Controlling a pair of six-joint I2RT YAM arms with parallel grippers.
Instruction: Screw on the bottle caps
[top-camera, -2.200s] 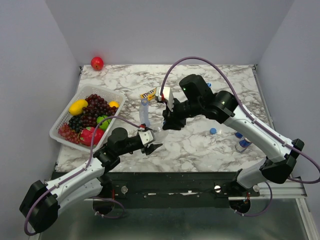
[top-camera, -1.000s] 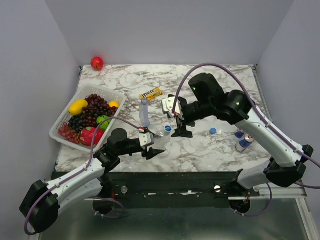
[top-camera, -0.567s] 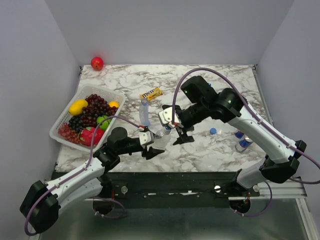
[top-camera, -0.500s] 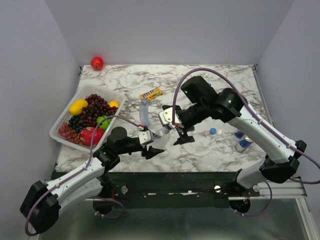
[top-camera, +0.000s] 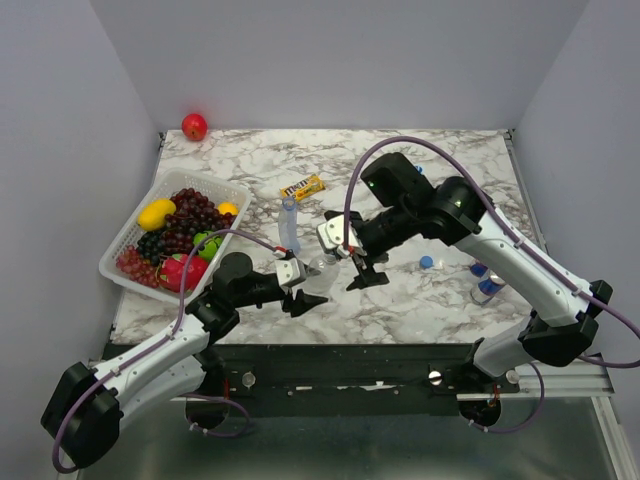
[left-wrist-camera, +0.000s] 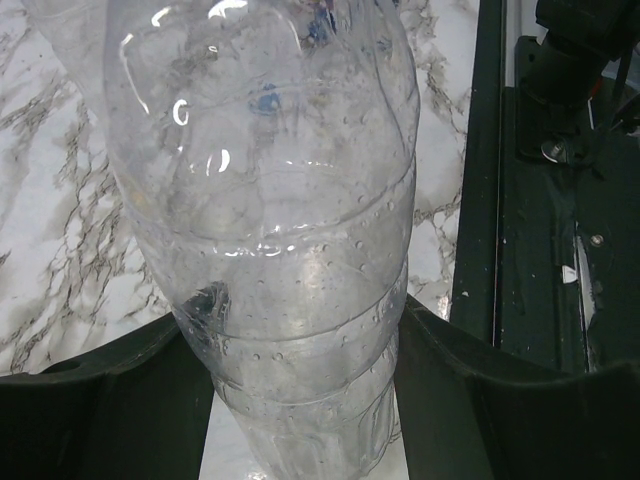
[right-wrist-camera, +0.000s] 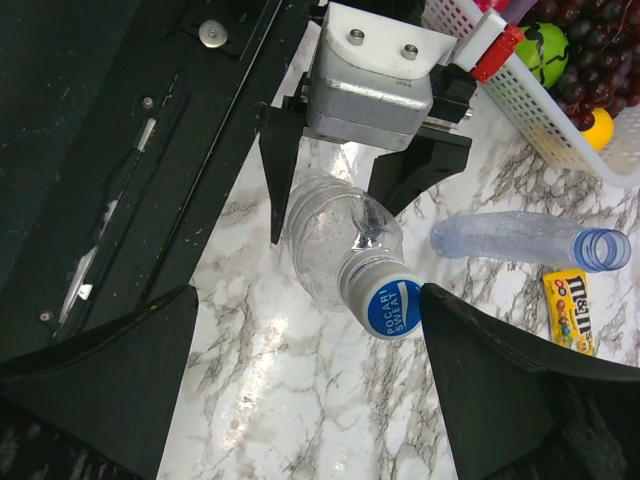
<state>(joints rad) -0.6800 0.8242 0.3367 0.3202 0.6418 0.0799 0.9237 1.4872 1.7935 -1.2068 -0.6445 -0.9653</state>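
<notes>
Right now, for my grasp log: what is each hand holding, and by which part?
The left hand grips the colourless bottle by its lower body; the right hand, open around the blue cap, holds nothing.

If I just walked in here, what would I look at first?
Probably the clear bottle near the front middle of the table. The left claw grips it, a blue cap sits on top, and the right claw is open close beside it. Next comes the white basket of colourful fruit on the left, then the red apple alone in the far left corner.
</notes>
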